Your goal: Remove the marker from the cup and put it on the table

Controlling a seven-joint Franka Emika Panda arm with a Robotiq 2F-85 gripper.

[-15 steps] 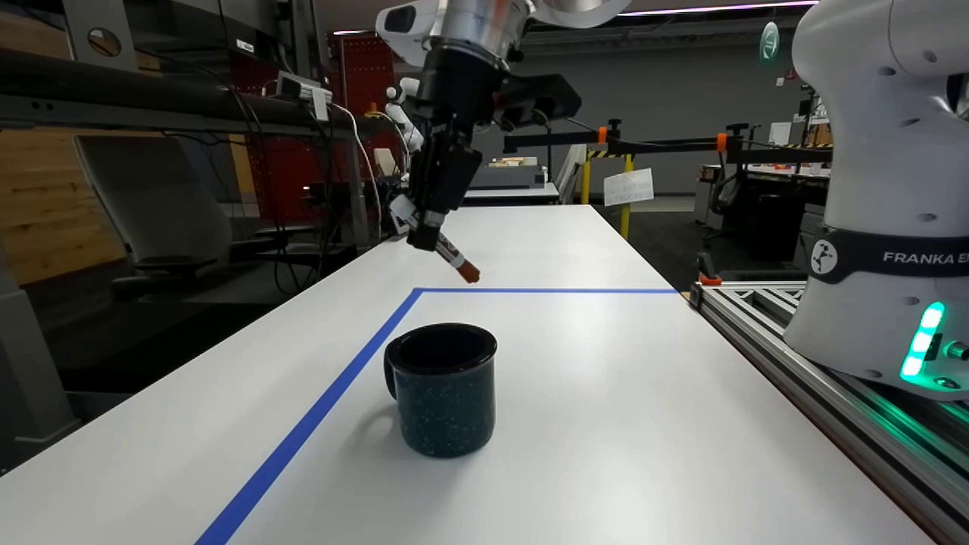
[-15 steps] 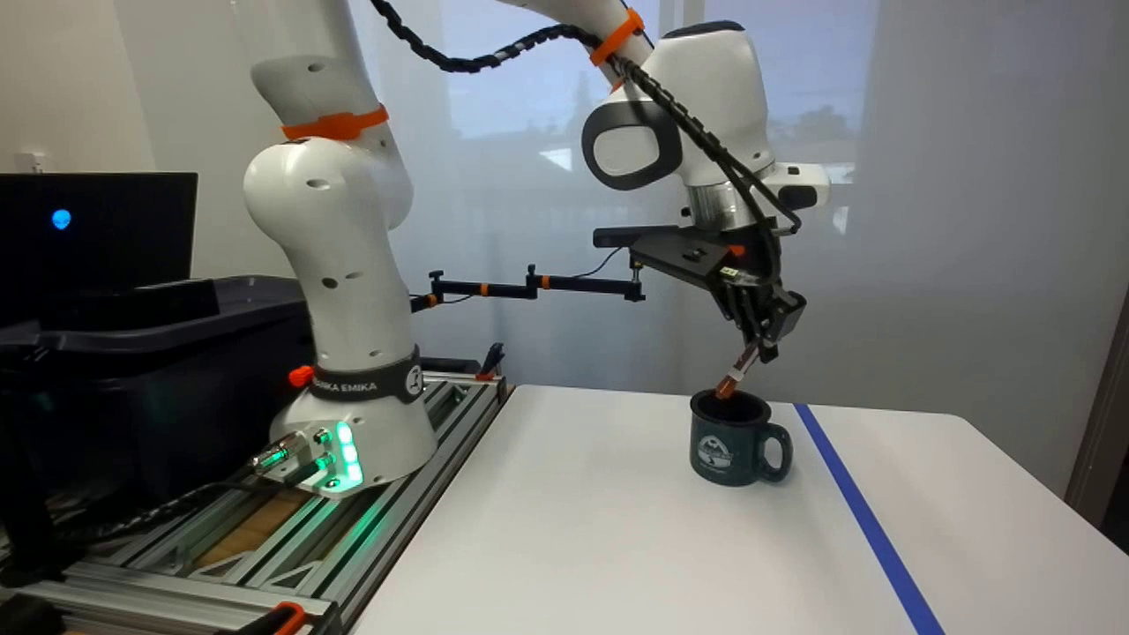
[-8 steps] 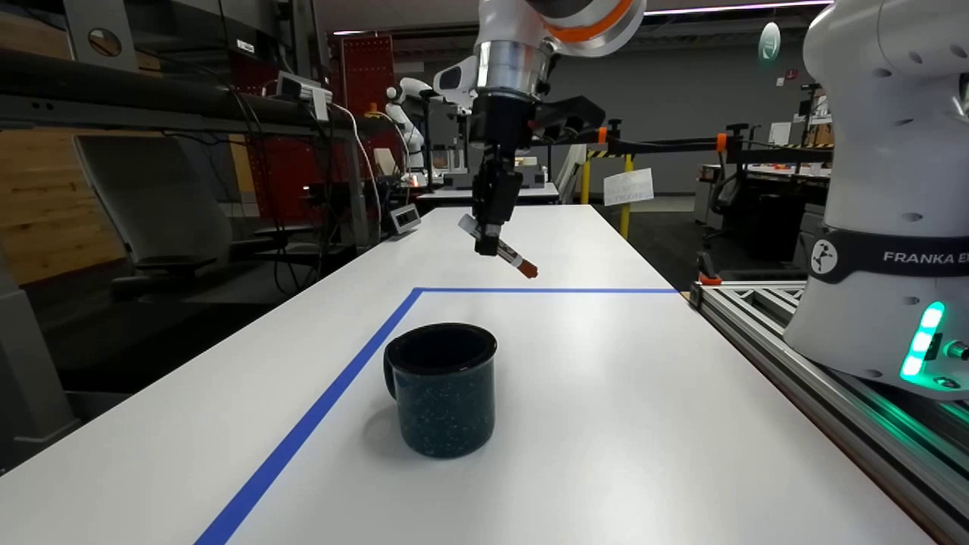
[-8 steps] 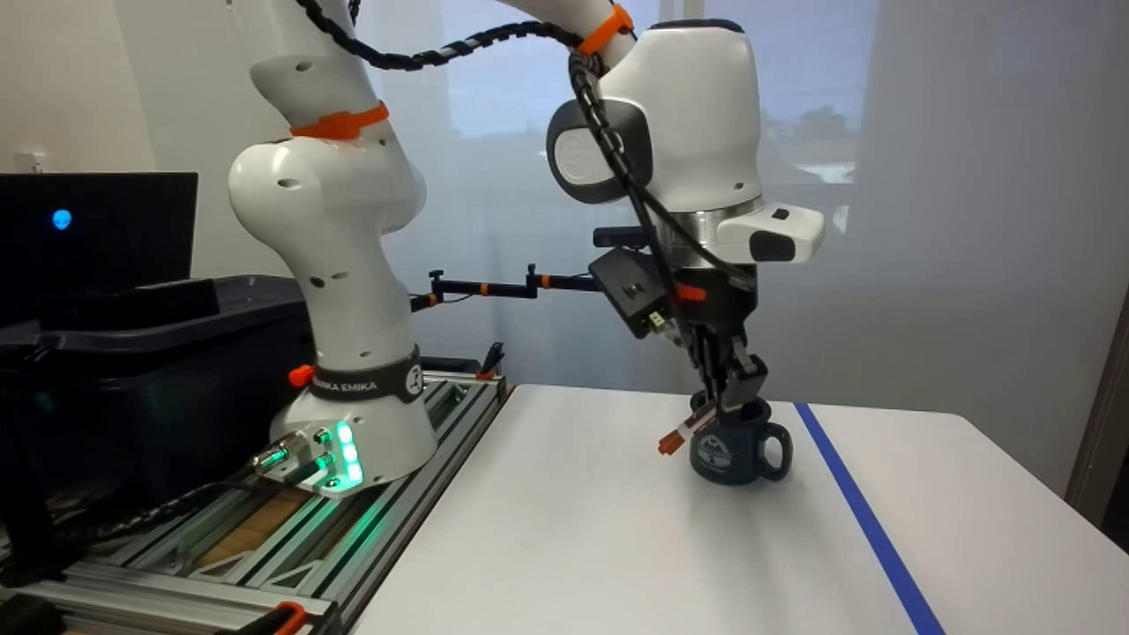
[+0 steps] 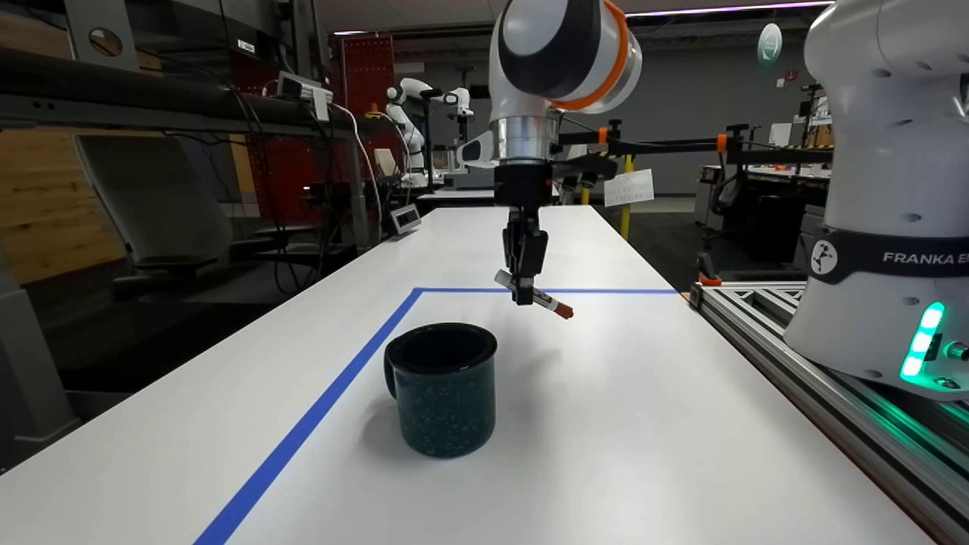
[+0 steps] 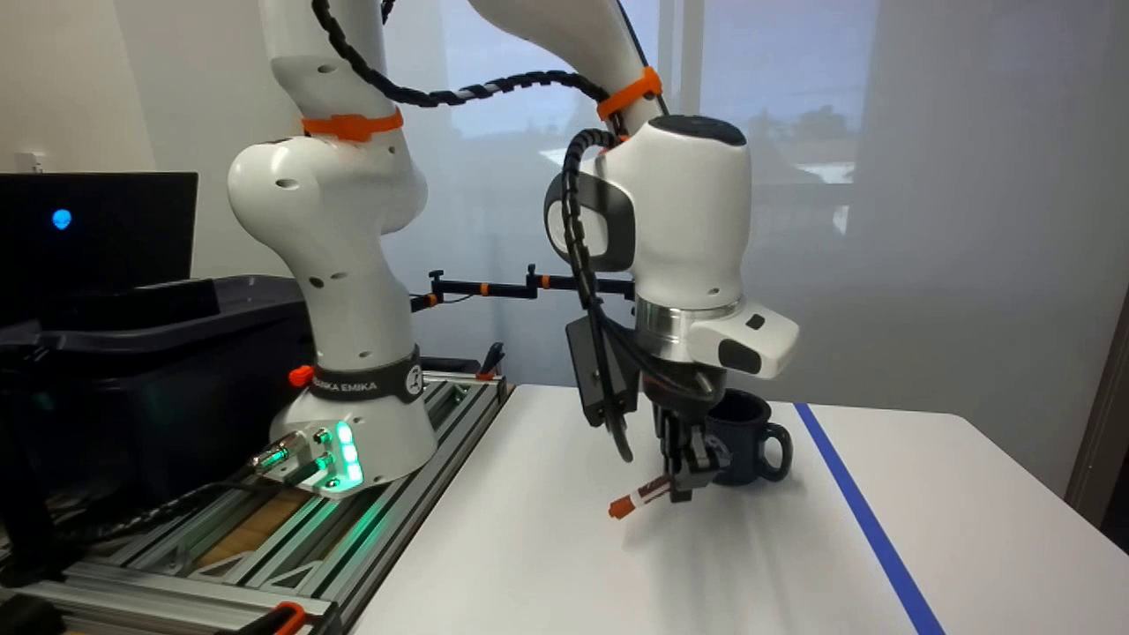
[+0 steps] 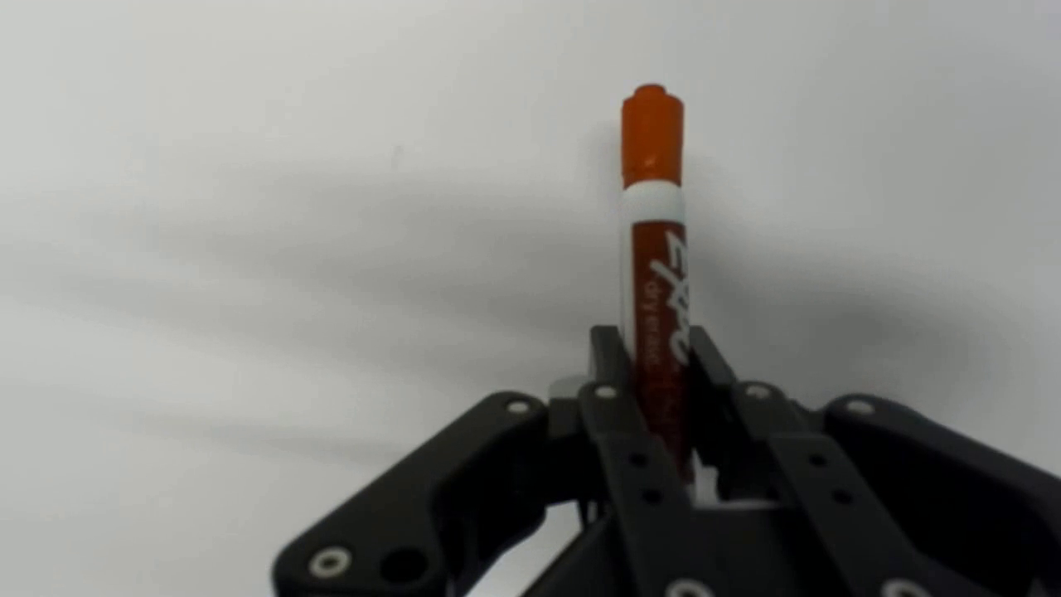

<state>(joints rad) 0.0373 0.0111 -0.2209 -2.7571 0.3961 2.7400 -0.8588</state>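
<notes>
Pinching the Expo dry-erase marker (image 7: 655, 274) snugly, the Robotiq gripper (image 7: 656, 356) is sinking, clear of the speckled mug (image 5: 447, 409), toward the white tabletop (image 5: 643, 424); placement is likely nearing.

Wrist view: white table (image 7: 182, 108), pale and bright; broad, soft-edged grey shadows on both sides of the marker (image 7: 655, 265), its lettering legible. In an exterior view: thin violet-tinged strip light (image 5: 727, 9) at top; left side dim; soft shadows beside the cup (image 5: 447, 409). In an exterior view: hazy, bluish window (image 6: 789, 62); green base light (image 6: 349, 454), its glow on metal rails (image 6: 366, 529).
</notes>
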